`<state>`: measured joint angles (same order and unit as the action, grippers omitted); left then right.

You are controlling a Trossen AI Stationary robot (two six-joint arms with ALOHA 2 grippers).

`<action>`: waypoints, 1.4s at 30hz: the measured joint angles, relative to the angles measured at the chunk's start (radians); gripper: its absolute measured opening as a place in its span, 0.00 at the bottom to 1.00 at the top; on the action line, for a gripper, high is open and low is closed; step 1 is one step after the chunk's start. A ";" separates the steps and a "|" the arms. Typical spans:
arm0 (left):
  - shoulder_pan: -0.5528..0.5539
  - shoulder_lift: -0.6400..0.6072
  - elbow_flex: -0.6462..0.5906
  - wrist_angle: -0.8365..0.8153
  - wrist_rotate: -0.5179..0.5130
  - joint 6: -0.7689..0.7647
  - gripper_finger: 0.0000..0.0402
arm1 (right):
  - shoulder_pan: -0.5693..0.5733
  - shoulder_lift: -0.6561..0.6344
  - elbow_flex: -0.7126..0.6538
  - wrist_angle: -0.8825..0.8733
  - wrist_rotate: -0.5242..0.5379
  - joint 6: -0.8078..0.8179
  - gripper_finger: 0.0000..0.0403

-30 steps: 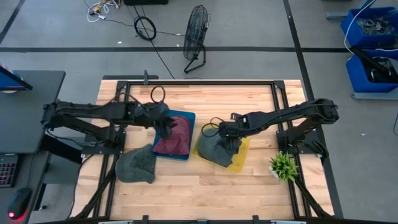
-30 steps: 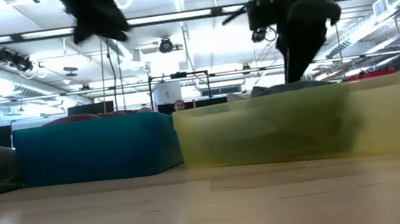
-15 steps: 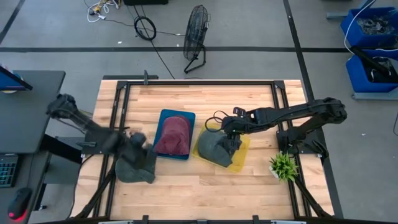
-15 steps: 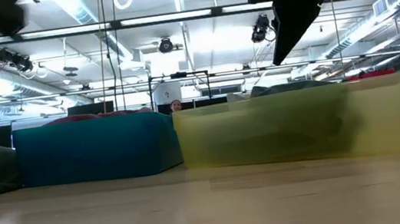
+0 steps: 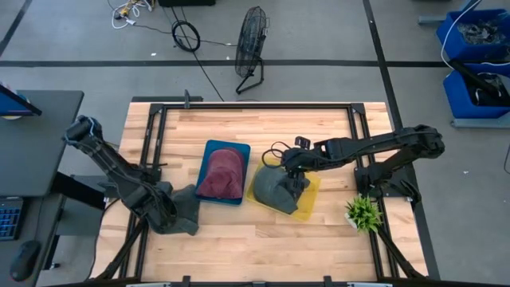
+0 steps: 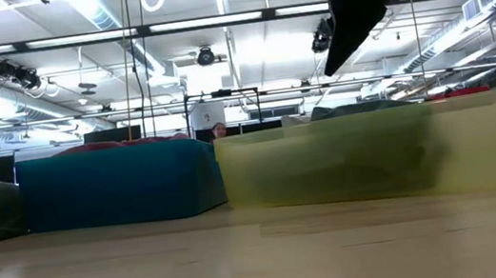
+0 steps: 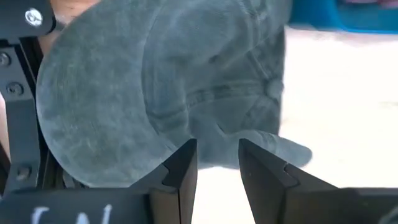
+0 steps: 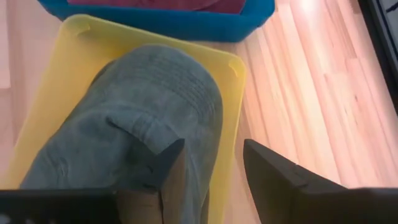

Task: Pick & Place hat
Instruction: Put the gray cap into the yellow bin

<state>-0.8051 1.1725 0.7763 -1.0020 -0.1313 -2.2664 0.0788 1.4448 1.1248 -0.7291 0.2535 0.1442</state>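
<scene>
Loose cap: a grey cap [image 5: 179, 212] lay flat on the bare table [image 5: 263, 239], just beside the blue bin [image 5: 237, 150] on its left-arm side, with no bin under it.
Left gripper: the left gripper [image 5: 162, 217] was low over that cap near the table's left edge; in its wrist view the fingers [image 7: 181, 171] stood a little apart with nothing between them, the cap's cloth [image 7: 186, 81] just ahead of the tips.
Blue bin: it held a dark red cap [image 5: 223, 172].
Yellow bin: the yellow bin [image 5: 313, 191] held another grey cap [image 5: 272, 191], which filled most of it.
Right gripper: the right gripper [image 5: 293, 169] hung above the yellow bin, clear of the cap inside; its fingers [image 8: 273, 171] were spread and held nothing.
Step, as judged: the left arm looked set to pinch the loose cap; the right arm looked done with its own.
Risk, thin grip: soft cloth lying flat could slide out if the fingers closed on only a fold or the brim's edge.
Risk, table edge: the cap sat close to the frame rail, so a push in place of a pinch could shove it off the wood.
Risk, crowding: where the loose cap should go I cannot tell; both bins near it were already full.
</scene>
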 joint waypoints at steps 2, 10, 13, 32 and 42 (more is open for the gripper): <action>0.000 0.000 0.021 -0.013 0.003 -0.002 0.30 | 0.000 0.000 0.000 0.016 0.000 -0.003 0.41; 0.000 0.037 -0.034 -0.008 0.025 -0.083 0.30 | 0.000 0.000 0.000 0.059 0.000 -0.033 0.41; 0.000 0.073 -0.051 0.008 0.032 -0.086 0.30 | 0.000 0.000 0.000 0.059 0.000 -0.035 0.41; 0.000 0.188 0.018 0.025 0.029 0.161 0.01 | 0.000 0.000 0.000 0.075 -0.001 -0.040 0.41; 0.000 0.226 0.461 -0.289 0.028 0.487 0.01 | 0.028 0.000 0.001 0.306 -0.134 -0.300 0.41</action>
<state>-0.8055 1.3987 1.2375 -1.2908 -0.1032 -1.7795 0.1068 1.4445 1.1255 -0.4226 0.1197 -0.1561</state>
